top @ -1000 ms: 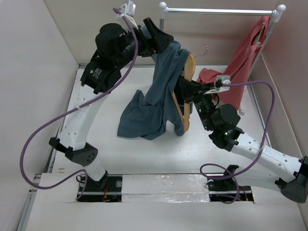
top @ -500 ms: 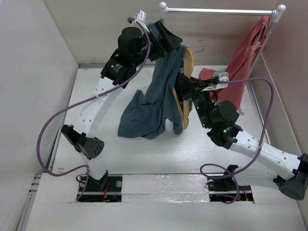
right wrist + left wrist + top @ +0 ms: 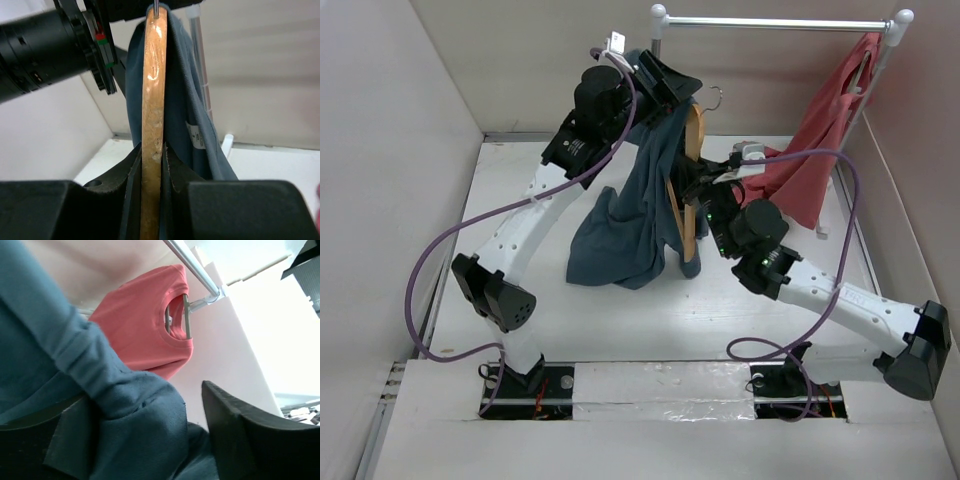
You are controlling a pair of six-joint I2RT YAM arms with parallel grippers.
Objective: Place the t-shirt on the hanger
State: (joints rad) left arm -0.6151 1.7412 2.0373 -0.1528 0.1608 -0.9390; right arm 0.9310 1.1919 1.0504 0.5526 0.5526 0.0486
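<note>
While holding up the t-shirt by its bunched top edge, bringing the left gripper lower than a second ago. Draping it in a long fold down the hanger, just left of the right gripper, and trailing its hem onto the table below. Clamping the hanger's wooden arm tight in the right gripper, tipping it more upright than before, hook up beside the left gripper. Closing the left gripper's jaws: resting cloth against one finger, showing a gap before the other, not yet pinching. Probably closing on a shoulder over the hanger's upper end; still needing the other shoulder pulled on.
</note>
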